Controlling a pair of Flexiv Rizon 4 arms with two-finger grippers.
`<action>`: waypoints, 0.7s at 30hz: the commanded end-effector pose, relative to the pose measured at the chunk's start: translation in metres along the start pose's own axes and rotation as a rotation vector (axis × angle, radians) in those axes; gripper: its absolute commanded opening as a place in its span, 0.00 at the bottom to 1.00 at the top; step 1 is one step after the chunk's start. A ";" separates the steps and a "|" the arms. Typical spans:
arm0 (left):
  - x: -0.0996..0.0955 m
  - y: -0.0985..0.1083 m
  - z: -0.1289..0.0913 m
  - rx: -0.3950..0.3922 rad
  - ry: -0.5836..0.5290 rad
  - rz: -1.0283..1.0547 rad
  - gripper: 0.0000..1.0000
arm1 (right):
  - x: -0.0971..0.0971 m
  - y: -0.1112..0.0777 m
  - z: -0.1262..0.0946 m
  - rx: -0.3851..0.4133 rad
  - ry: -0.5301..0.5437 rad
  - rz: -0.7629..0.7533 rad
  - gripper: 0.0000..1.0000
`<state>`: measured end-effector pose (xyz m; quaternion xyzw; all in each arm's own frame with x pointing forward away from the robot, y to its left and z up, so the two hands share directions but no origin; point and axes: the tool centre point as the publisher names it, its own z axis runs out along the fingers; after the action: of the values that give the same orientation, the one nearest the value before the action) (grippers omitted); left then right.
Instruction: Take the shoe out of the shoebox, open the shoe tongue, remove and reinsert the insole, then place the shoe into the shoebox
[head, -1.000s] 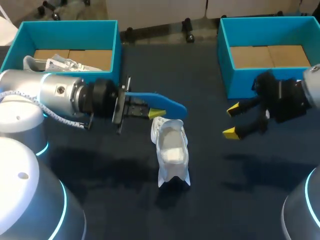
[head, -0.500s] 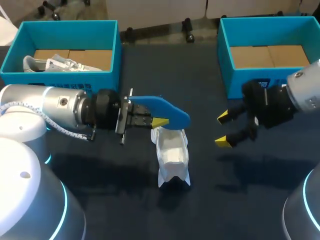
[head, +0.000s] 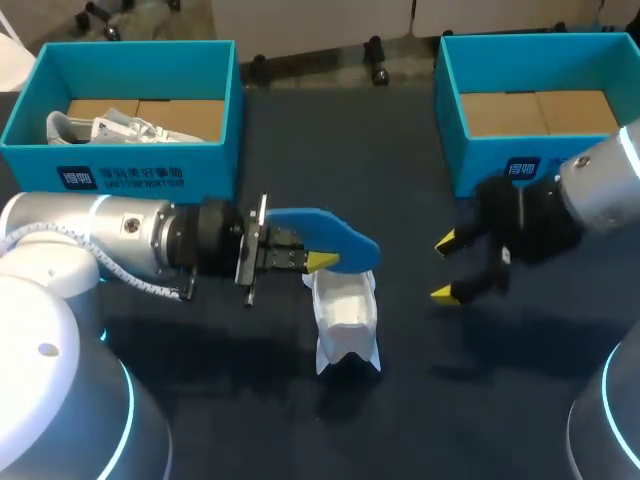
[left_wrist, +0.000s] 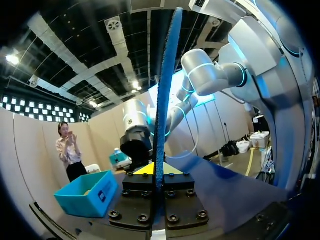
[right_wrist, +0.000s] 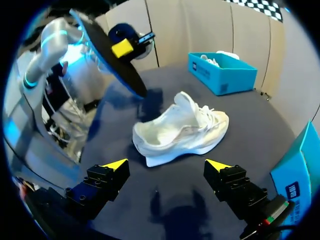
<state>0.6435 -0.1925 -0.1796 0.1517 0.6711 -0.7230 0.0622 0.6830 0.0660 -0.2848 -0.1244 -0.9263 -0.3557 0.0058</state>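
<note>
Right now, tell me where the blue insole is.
In the head view, the blue insole is clamped in the left gripper, just over the white shoe near the table's middle; the open right gripper is to its right.

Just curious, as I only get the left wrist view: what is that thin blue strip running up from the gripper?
Observer: An insole, edge-on to you. The head view shows it flat, held in the left gripper.
Visitor: Where is its shoe?
Observer: The shoe stands on the table, by the insole's far end.
Visitor: And the other gripper?
Observer: The right gripper is open, apart from the shoe and pointing at it.
</note>
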 end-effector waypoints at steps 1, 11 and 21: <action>0.008 0.007 0.000 0.004 -0.022 -0.008 0.00 | -0.002 0.008 0.015 0.056 -0.039 -0.059 1.00; 0.012 0.010 0.004 0.006 -0.046 -0.027 0.00 | -0.020 0.016 0.033 0.090 -0.019 -0.201 1.00; 0.018 0.023 0.009 -0.002 -0.067 -0.055 0.00 | -0.028 0.020 0.051 0.053 0.008 -0.223 1.00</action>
<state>0.6340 -0.1974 -0.2037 0.1123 0.6740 -0.7275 0.0620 0.7116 0.0994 -0.3043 -0.0219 -0.9436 -0.3288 -0.0307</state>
